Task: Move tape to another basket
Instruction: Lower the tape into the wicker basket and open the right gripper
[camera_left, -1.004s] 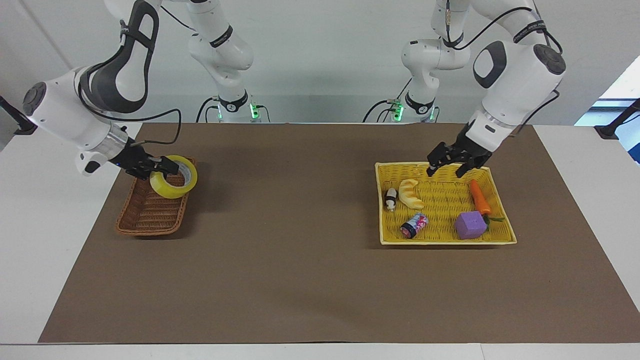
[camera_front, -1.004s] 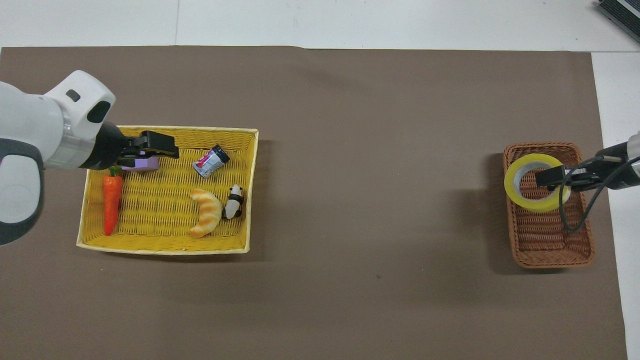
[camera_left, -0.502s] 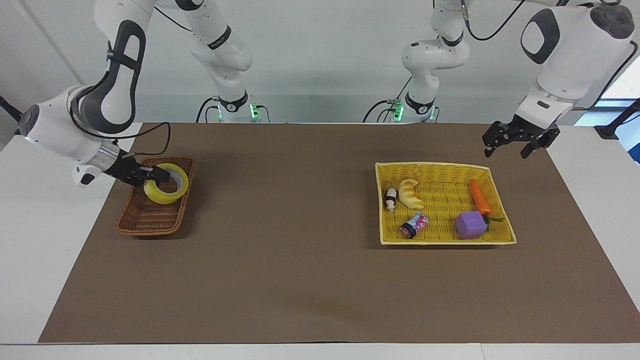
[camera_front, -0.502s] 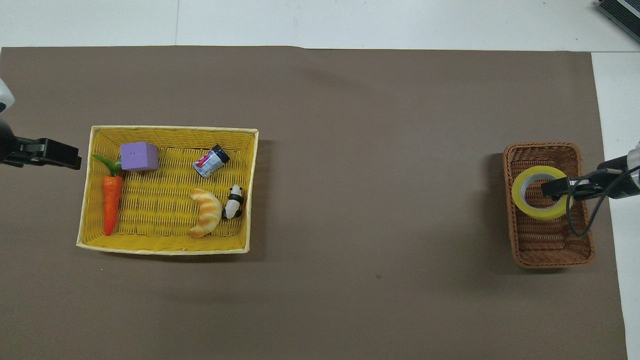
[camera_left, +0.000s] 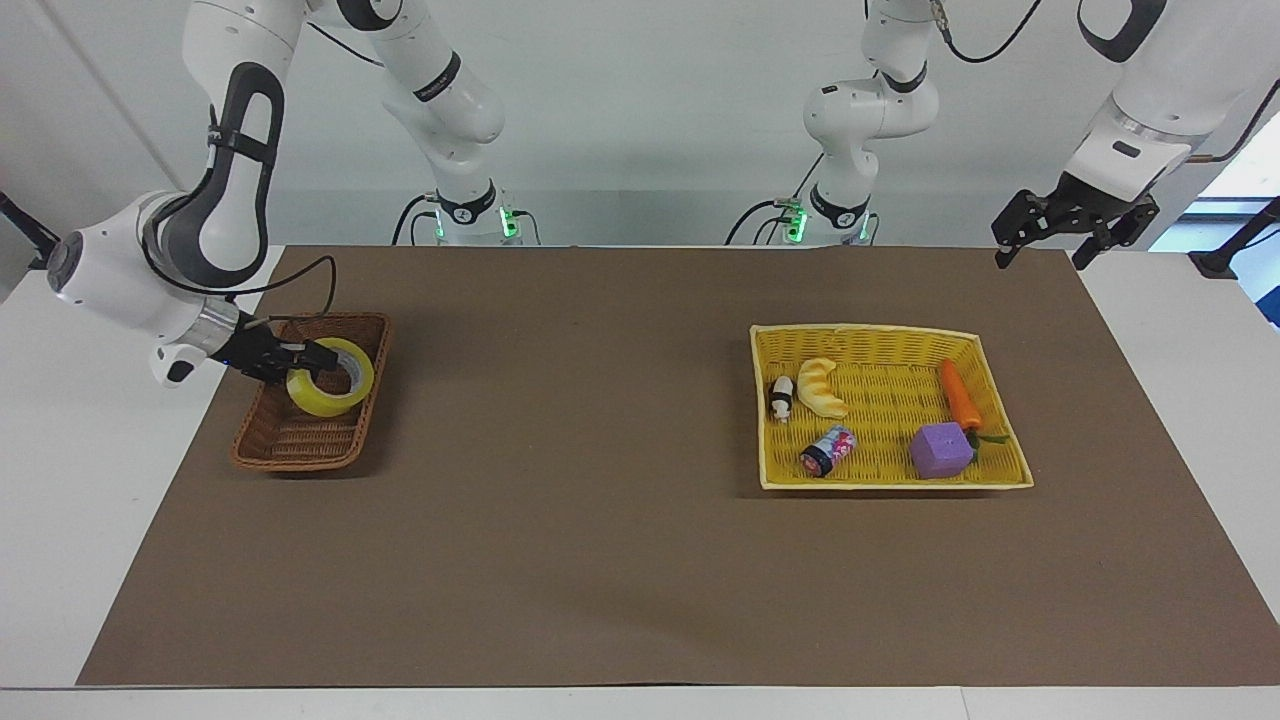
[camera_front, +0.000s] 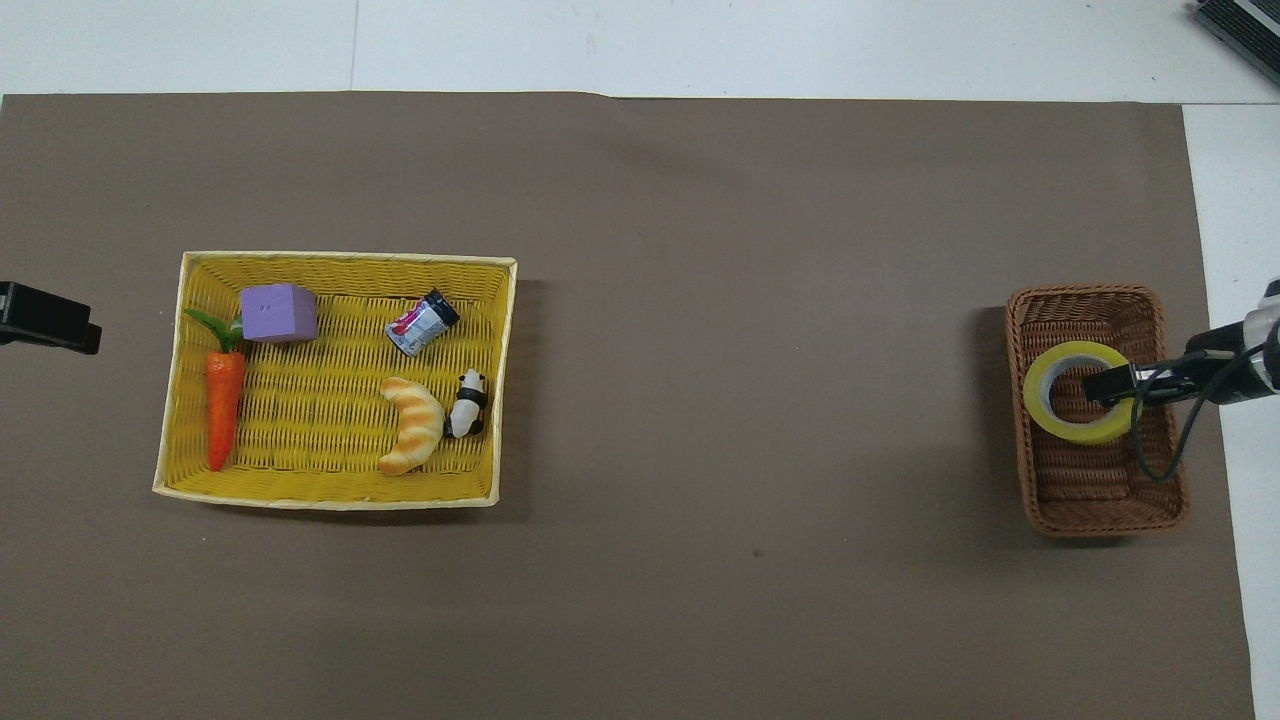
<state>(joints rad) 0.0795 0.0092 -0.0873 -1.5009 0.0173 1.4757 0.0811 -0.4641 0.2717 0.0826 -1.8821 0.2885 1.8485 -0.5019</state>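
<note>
The yellow tape roll (camera_left: 343, 400) is tilted in the dark brown wicker basket (camera_left: 300, 440) at the right arm's end of the table. My right gripper (camera_left: 312, 361) is shut on the roll's wall, with one finger inside the core. The overhead view shows the tape (camera_front: 1040, 410), the basket (camera_front: 1090, 490) and the right gripper (camera_front: 1102, 385) the same way. I cannot tell whether the roll rests on the basket floor. My left gripper (camera_left: 1040, 252) is open and empty, raised over the mat's edge at the left arm's end. Only its tip (camera_front: 45, 320) shows in the overhead view.
A flat yellow basket (camera_left: 880, 484) toward the left arm's end holds a croissant toy (camera_left: 822, 388), a small panda figure (camera_left: 781, 397), a carrot (camera_left: 960, 393), a purple cube (camera_left: 940, 450) and a small can (camera_left: 827, 450). Brown mat lies between the two baskets.
My right gripper has lowered the tape deeper into the brown basket. My left gripper has risen from the yellow basket's rim and drawn away toward the left arm's end of the table.
</note>
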